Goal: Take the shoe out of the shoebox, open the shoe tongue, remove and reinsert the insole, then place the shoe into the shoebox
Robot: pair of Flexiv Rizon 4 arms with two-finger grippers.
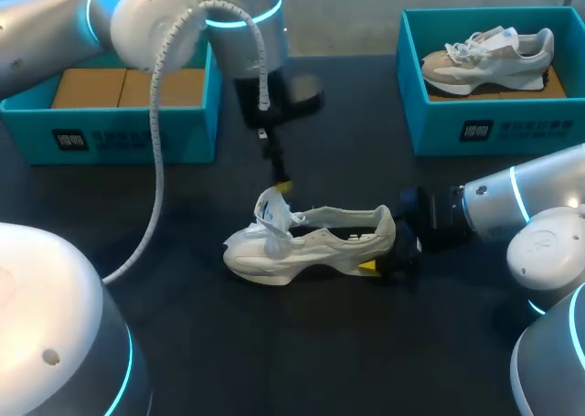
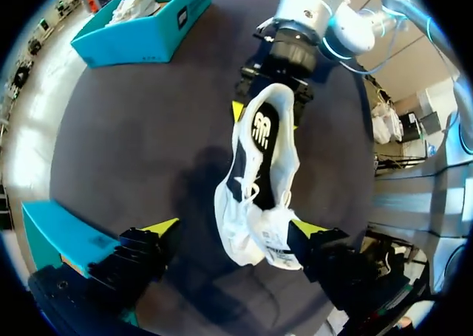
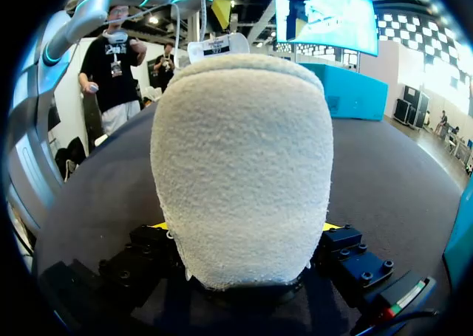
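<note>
Jaws: right gripper [image 1: 382,256] clamps the shoe [image 1: 311,247] heel, left gripper [image 2: 236,229] gapes at tongue [image 2: 275,244]; unboxed, insole [image 2: 260,129] work pending

The shoe [image 3: 240,166] has a rough, fuzzy cloth heel; the counter [image 1: 320,343] is matt; my left arm [image 1: 137,14] shines smooth.

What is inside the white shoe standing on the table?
A dark insole shows in the shoe near its heel. The tongue and laces cover the rest toward the toe.

shoe [image 1: 320,247] mid-table | left shoebox [image 1: 192,133] behind | right shoebox [image 1: 530,128] behind (holds second shoe [image 1: 489,59])
</note>
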